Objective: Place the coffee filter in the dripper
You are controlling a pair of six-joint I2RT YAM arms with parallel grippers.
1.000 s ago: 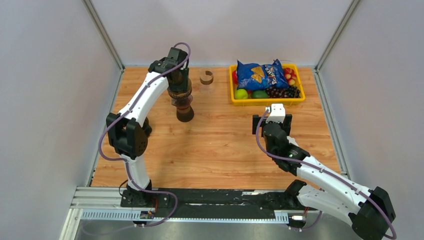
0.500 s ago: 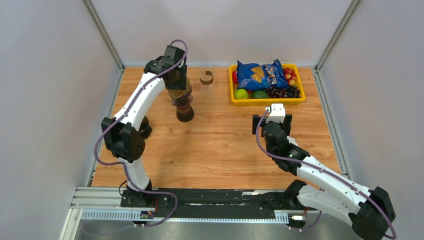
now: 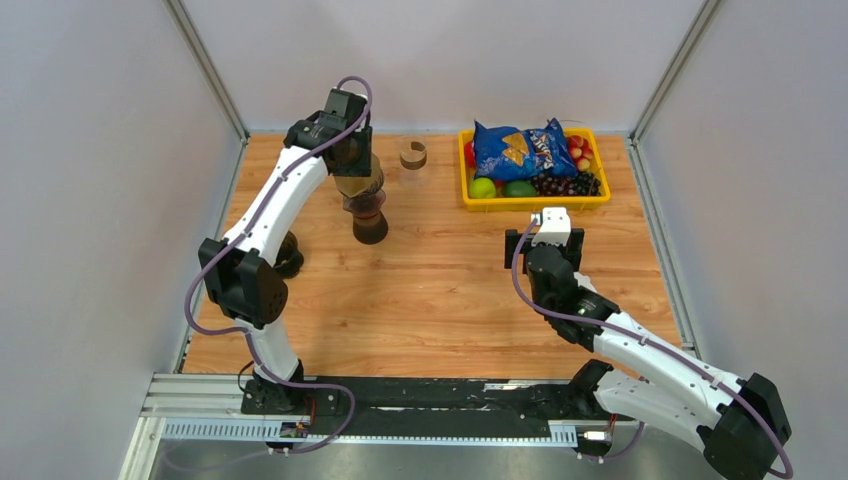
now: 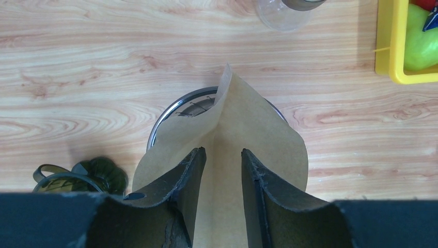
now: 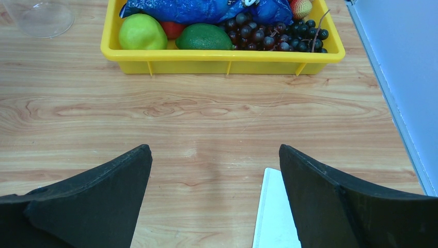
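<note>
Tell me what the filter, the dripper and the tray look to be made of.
Filter: thin brown paper, matte, judging by its sharp crease and curling edge.
Dripper: the rim looks like grey metal or glass with a sheen, ribbed inside; too little shows to settle it.
Tray: yellow plastic, smooth and slightly glossy, with moulded ribs on its wall.

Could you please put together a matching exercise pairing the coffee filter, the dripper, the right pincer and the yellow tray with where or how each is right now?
Things: 1 coffee filter; 2 dripper; 3 right pincer; 4 yellow tray.
States: A wide open above the table; B loose under the left pincer; C holding fruit and a chip bag; D directly beneath the filter.
Pairs: 1-B, 2-D, 3-A, 4-C.
</note>
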